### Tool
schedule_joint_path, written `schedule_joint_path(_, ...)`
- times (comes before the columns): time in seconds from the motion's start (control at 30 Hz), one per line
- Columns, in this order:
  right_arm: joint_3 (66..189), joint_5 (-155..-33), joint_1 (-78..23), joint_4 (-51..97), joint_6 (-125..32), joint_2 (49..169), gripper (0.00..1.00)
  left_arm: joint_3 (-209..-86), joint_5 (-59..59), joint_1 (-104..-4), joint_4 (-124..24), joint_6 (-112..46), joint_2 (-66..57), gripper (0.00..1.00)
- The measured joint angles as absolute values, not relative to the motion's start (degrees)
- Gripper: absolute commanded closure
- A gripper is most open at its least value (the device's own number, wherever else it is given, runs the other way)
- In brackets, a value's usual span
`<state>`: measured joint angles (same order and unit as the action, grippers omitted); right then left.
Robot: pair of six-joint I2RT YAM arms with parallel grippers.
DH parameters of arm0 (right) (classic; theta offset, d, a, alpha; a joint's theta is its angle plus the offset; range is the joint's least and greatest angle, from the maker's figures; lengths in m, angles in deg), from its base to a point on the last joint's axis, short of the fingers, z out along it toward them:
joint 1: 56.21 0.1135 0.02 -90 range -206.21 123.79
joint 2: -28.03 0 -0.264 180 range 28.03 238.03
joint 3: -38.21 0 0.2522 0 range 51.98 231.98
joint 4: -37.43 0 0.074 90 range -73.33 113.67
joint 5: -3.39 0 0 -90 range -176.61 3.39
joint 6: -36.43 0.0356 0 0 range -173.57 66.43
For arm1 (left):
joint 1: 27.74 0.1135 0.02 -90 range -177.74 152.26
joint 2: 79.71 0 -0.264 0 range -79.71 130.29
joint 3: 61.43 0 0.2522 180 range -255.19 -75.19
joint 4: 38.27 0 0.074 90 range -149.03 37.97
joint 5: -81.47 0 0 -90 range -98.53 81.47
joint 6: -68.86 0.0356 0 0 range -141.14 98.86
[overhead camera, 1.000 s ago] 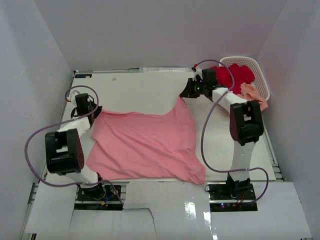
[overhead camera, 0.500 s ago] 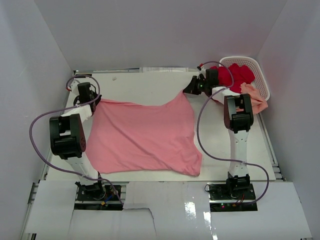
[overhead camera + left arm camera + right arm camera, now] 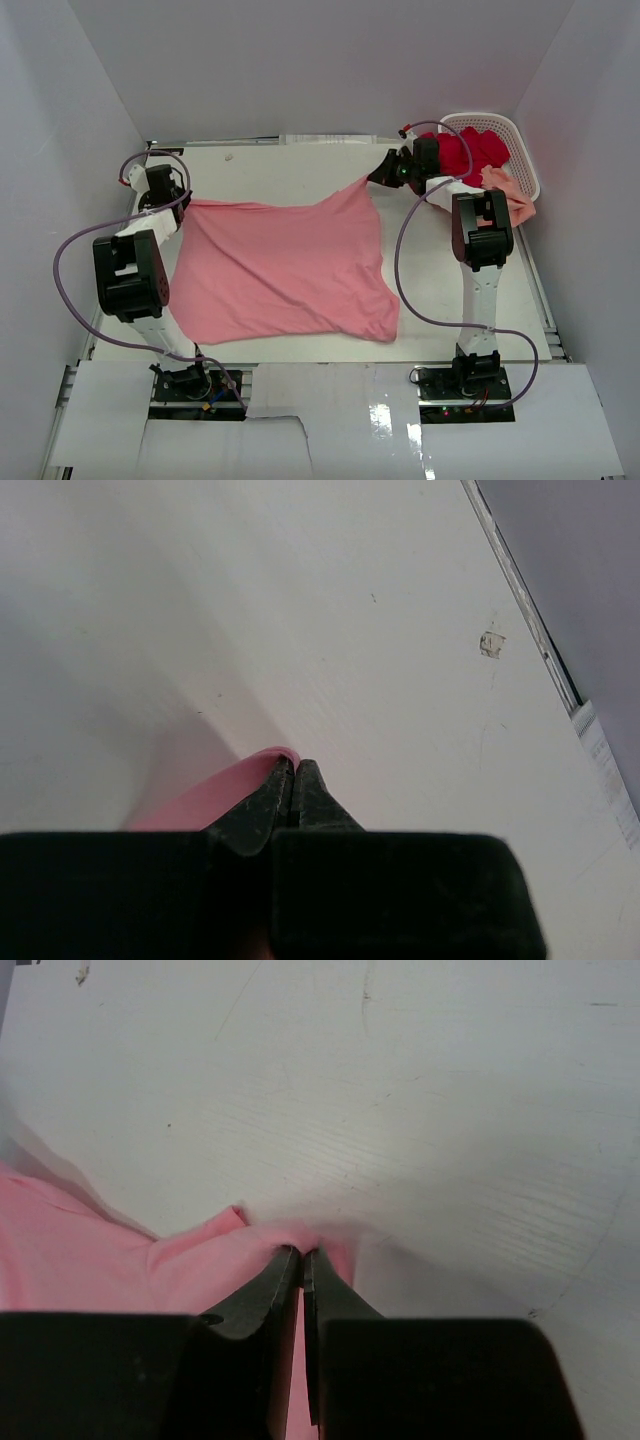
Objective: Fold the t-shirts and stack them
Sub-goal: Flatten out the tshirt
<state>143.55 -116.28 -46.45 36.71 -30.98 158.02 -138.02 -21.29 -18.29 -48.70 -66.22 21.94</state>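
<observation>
Right end effector (image 3: 302, 1256) pinched closed on bunched pink t-shirt (image 3: 110, 1260) edge, white table (image 3: 400, 1090) beyond

We see the pink t-shirt (image 3: 285, 270) spread nearly flat across the worktop (image 3: 290, 165), far edge sagging between its corners, near hem rumpled. The deep red t-shirt (image 3: 470, 150) lies crumpled in the basket (image 3: 522, 140), far right; the peach t-shirt (image 3: 505, 192) drapes over its near rim.

The pink t-shirt (image 3: 285, 265) is a plain medium pink. The red t-shirt (image 3: 472, 150) is deep red, and the peach t-shirt (image 3: 508, 192) is pale salmon. The basket (image 3: 497, 119) is white and perforated. The desk (image 3: 300, 165) is white. The left tool (image 3: 292, 768) and right tool (image 3: 303, 1253) are black.
</observation>
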Motion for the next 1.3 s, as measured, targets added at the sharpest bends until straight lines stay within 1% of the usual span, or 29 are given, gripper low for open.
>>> schedule_joint_path(0.23,140.33,-112.90,-47.41,36.71,-29.69,157.17,0.92,-138.02,-21.18,-16.58,-50.08,-67.18,21.19,1.00)
schedule_joint_path(0.37,140.27,-114.56,-48.24,36.23,-29.25,156.65,0.92,-138.02,-18.92,-16.32,-50.08,-67.51,20.98,1.00)
schedule_joint_path(0.47,139.98,-115.69,-47.98,35.35,-30.30,153.43,0.92,-138.02,-17.15,-16.69,-50.28,-66.96,19.75,1.00)
schedule_joint_path(0.57,139.26,-116.11,-46.25,31.97,-33.47,144.89,0.92,-138.02,-15.34,-18.00,-50.67,-64.67,15.77,1.00)
schedule_joint_path(0.8,141.47,-110.75,-39.06,23.00,-46.04,113.92,0.92,-143.18,-5.48,-19.95,-51.37,-57.59,0.85,1.00)
schedule_joint_path(0.93,140.57,-106.30,-37.88,20.77,-51.42,97.63,0.92,-143.11,-1.50,-19.95,-51.00,-53.74,-9.93,1.00)
schedule_joint_path(1.1,135.26,-103.89,-37.86,20.16,-55.44,82.86,0.92,-141.89,1.29,-19.95,-51.83,-51.12,-21.91,1.00)
schedule_joint_path(1.3,131.11,-104.13,-37.81,18.17,-57.23,71.54,0.92,-140.68,5.75,-19.95,-51.28,-51.05,-25.73,1.00)
